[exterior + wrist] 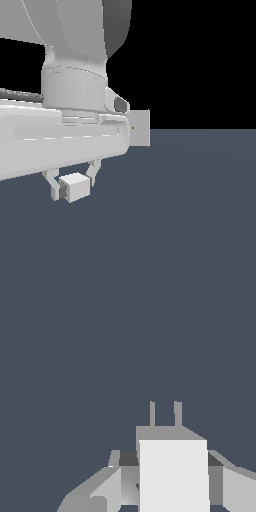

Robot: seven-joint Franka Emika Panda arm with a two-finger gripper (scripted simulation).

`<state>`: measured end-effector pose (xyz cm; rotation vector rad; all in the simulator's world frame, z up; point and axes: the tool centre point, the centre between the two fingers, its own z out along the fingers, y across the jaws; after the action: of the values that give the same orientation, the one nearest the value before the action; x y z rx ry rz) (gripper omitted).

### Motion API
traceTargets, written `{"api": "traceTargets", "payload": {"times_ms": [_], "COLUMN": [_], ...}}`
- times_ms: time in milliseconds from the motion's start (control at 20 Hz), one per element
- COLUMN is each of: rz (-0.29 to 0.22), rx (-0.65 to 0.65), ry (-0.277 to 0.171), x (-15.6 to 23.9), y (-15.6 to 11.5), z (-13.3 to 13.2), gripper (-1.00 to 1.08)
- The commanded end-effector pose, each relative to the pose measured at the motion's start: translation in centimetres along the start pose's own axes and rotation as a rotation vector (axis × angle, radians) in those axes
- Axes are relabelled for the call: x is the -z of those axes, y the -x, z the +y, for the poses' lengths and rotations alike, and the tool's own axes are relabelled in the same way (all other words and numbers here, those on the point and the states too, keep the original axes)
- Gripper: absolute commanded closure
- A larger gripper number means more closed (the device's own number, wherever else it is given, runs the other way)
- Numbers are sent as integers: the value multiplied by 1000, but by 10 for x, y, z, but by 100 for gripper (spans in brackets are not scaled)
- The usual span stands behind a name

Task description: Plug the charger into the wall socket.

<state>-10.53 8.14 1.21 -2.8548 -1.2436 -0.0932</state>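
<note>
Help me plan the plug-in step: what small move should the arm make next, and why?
Probably carry the charger toward the wall socket, prongs leading. The gripper is shut on the cube, but the wrist view shows only bare floor beyond the two prongs, so the socket is not yet lined up.

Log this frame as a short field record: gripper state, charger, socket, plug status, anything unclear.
gripper: shut on the charger, fingers on either side of it
charger: small white cube held under the arm; two prongs show in the wrist view
wall socket: upright grey plate, partly hidden behind the arm, toward the exterior view's right of the charger
plug status: not yet plugged in; charger apart from socket
unclear: whether the prongs face the socket
</note>
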Motion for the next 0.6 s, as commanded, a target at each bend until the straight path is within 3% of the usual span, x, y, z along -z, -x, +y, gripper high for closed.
{"api": "traceTargets", "payload": {"times_ms": [0,550], "rz": [1,1], "rx": [0,-8], "ry": [1,1], "x": [0,0], "y": [0,-1], "z": [0,1], "gripper": [108,108]}}
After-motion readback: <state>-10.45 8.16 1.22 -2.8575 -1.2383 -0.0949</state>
